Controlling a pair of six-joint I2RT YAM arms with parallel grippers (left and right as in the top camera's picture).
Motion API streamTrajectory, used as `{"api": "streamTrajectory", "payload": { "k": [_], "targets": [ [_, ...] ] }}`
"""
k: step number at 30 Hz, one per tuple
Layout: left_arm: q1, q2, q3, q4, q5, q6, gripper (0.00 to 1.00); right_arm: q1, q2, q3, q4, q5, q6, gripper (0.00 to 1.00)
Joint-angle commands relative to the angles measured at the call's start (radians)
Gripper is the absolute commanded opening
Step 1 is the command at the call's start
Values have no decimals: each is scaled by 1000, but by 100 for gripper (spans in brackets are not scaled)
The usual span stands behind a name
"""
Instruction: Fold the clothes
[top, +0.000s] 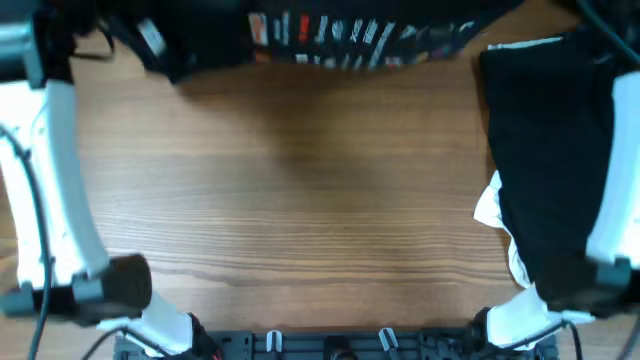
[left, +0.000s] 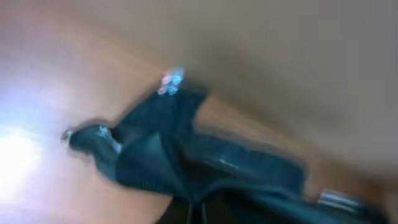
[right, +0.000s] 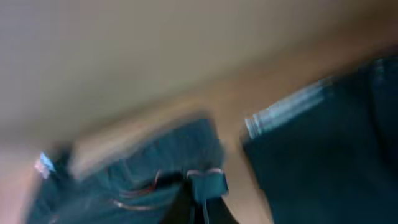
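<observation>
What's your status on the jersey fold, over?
Left pincer and right pincer look shut on jersey, views blurred. Jersey held up in the air, not yet folded. Second black garment lies right.

A brown wood-grain table (top: 300, 200) carries a dark folded cloth pile (top: 545, 150) at its right side, with crumpled white fabric (top: 490, 207) at the pile's edge.

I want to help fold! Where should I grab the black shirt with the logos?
Probably pinch the shirt at both ends of its near edge, coming from the table's bare middle. It stretches sideways up in the air, leaving that edge open.
</observation>
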Motion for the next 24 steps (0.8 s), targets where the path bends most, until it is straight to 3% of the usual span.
{"api": "streamTrajectory", "payload": {
  "k": [1,5,10,17,24],
  "targets": [
    [-13,143,-5,-255,-40,77,4,-23,123,-2,-212,70,-89,4],
    [-35,301,-20,-501,-39,174,4,-23,228,-23,-442,77,-117,4],
    [-42,327,-255,-550,-40,201,4,-23,229,-262,-457,85,-113,4],
    [-39,287,-692,-441,-68,222,4,-23,208,-646,-339,66,-108,4],
    [37,30,-993,-313,-71,164,4,-23,29,-996,-175,70,-5,4]
  ]
}}
